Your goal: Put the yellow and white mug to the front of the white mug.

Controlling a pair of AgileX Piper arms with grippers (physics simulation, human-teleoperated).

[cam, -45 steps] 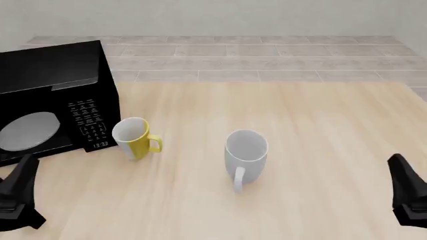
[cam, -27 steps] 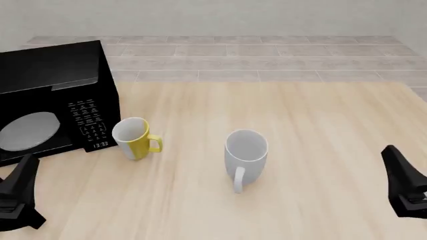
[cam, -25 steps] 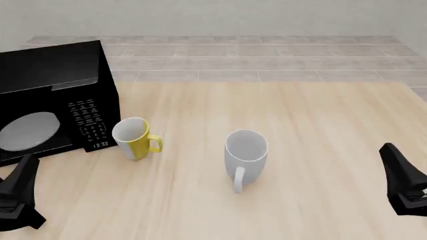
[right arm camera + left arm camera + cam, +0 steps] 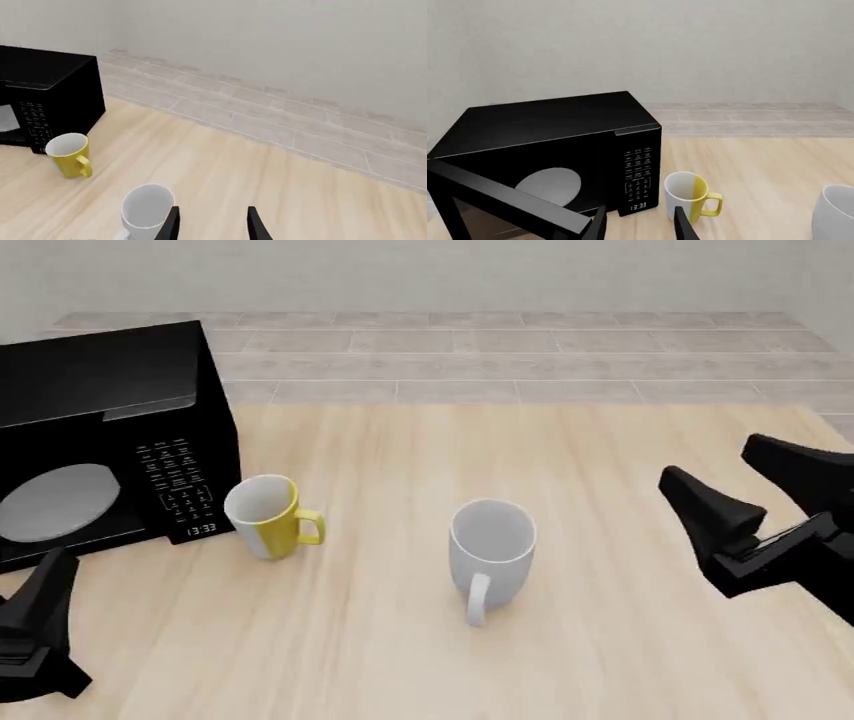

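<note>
While the yellow mug [image 4: 271, 515] stands upright beside the microwave [image 4: 100, 435], left of the white mug [image 4: 491, 545], it looks light, rigid, slick; grip its rim or wall. Both the left gripper [image 4: 638, 227] and the right gripper [image 4: 751, 498] are spread, empty.

Small mug [image 4: 271, 517]: outside half white, half yellow on the handle side, yellow handle, white inside and rim. Large mug [image 4: 491, 550]: plain white, faintly grey, handle white too. Microwave [image 4: 107, 430]: black casing, pale grey oval on door, small white keypad markings and digits. Table [image 4: 561, 500]: light wood, fine grain streaks. Floor [image 4: 534, 350] beyond: grey-beige tiles, darker grout lines. Wall [image 4: 427, 270]: pale off-white. Both grippers, left [image 4: 38, 615] and right [image 4: 747, 480]: black.
</note>
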